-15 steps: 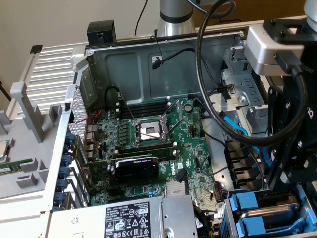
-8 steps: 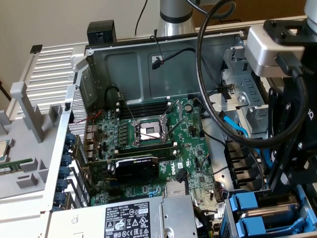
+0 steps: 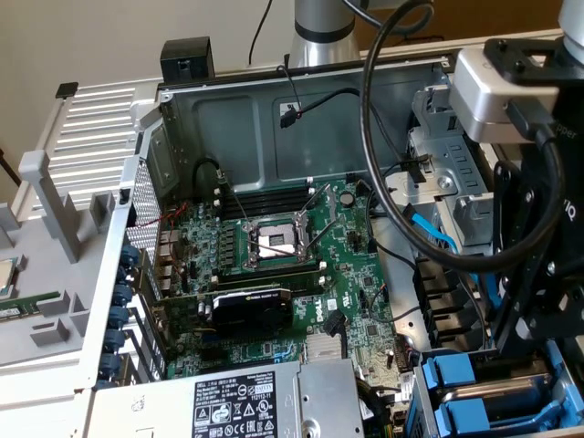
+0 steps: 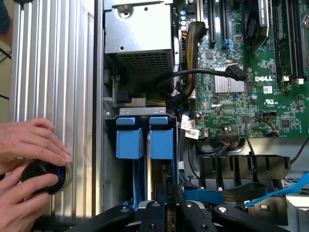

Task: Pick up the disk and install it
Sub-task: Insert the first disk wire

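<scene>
Open case (image 3: 274, 119): drive bay (image 4: 142, 111) holds blue-railed disk (image 4: 161, 140), gripper (image 4: 169, 203) just beside it.

Exterior: oblique over case (image 3: 239, 128); wrist: close, downward; both share motherboard (image 3: 358, 266) (image 4: 232, 112).

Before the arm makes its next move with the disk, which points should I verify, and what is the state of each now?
1. Person clear of the case: not ok; hands rest on the ribbed side panel, around a black knob.
2. Gripper at the blue-railed disk: ok, close to it.
3. Disk held firmly: cannot tell.
4. Black cable apart from the disk: ok, it lies over the motherboard.
5. Disk fully seated in its bay: cannot tell.
</scene>
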